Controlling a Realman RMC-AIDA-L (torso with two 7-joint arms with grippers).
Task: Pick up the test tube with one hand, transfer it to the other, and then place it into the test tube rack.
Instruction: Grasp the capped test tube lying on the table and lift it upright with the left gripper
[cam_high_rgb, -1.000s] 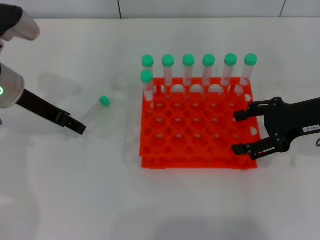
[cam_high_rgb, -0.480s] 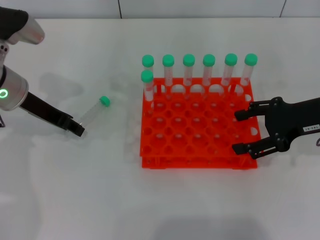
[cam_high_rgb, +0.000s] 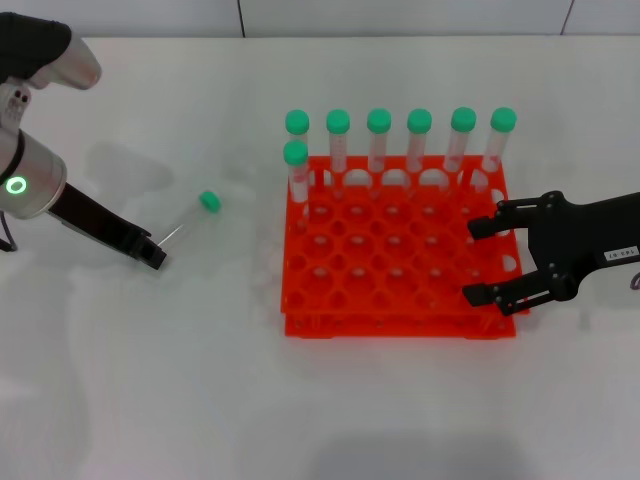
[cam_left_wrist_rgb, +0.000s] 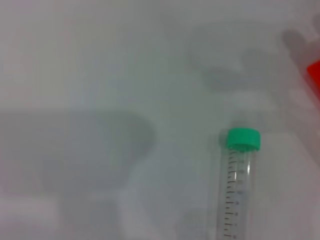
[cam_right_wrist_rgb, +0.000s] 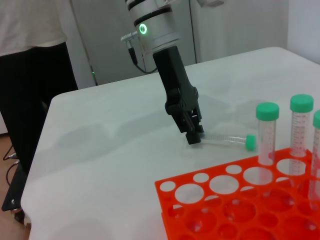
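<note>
The test tube (cam_high_rgb: 190, 218) lies flat on the white bench (cam_high_rgb: 330, 400), well to the left of the orange rack (cam_high_rgb: 400, 250), with its green cap (cam_high_rgb: 209, 201) pointing toward the rack and its tapered tip toward the left pincer (cam_high_rgb: 155, 255). That pincer is down at bench level right at the tip end; whether its fingers are spread or closed, and whether they touch the tube yet, cannot be told from these views.

The tube looks like a thin, clear plastic shell, empty as far as can be seen, so it should be very light and fairly stiff. Its round, smooth wall is likely to roll or skid away if nudged from one side, and the taper gives a poor seat. The straight barrel, roughly midway or a little toward the cap, seems the soundest place to close on. That would also leave the cap end free for the second pincer to take over.

Seven other capped tubes (cam_high_rgb: 420, 140) stand upright in the rack, six in the far row and one just in front at the left. The right pincer (cam_high_rgb: 485, 262) waits over the rack's right edge, fingers spread wide and holding nothing.
</note>
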